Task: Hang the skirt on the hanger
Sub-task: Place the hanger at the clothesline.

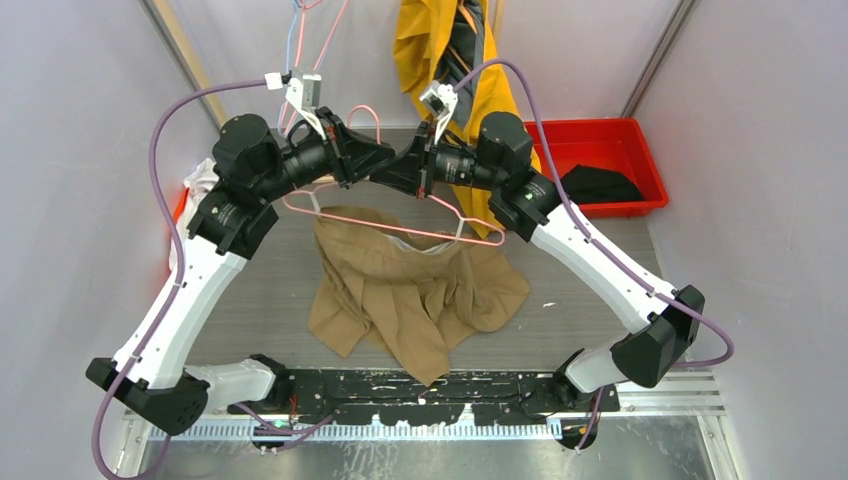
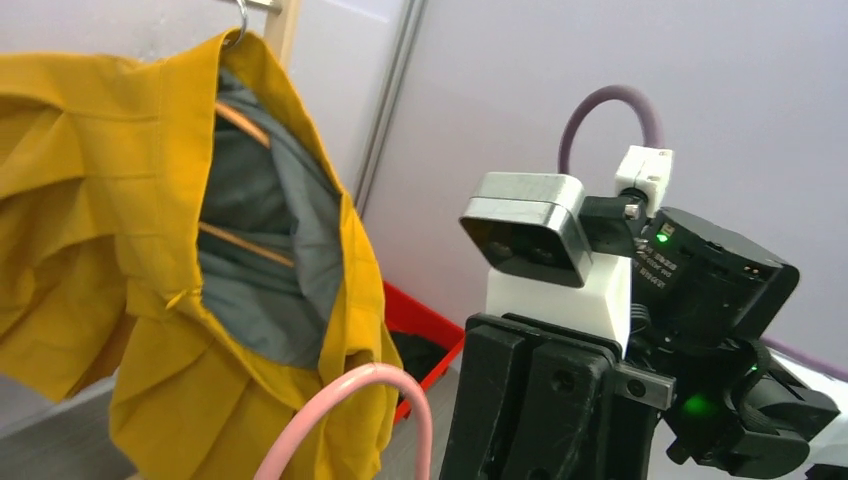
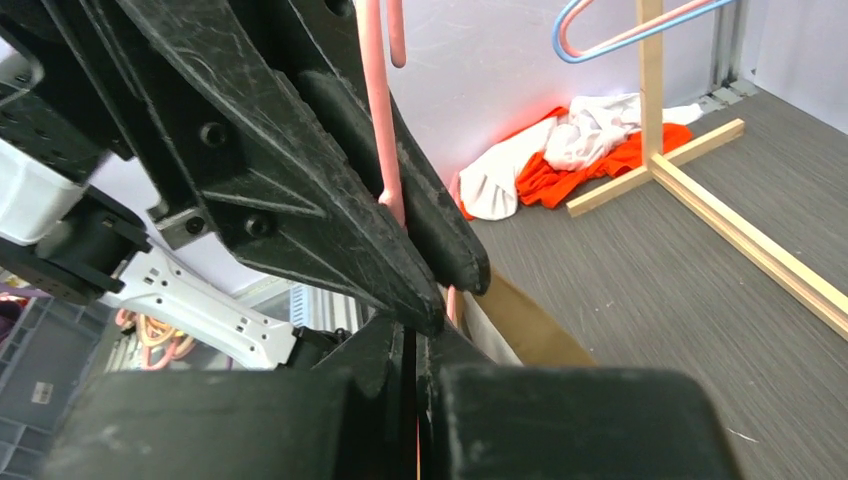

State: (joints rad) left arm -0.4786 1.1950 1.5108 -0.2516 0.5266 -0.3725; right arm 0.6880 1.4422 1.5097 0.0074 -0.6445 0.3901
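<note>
Skirt [image 1: 410, 295], likely soft, light, slippery: take its waistband [image 1: 348, 222], centre frame. Your left gripper [image 1: 385, 158] opens around hanger [image 3: 373, 100]; right gripper [image 3: 414, 380] closed on it.

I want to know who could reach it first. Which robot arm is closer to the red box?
The right. The right arm bends just beside the red box; the left arm is far off on the other side, past the pink hanger.
</note>
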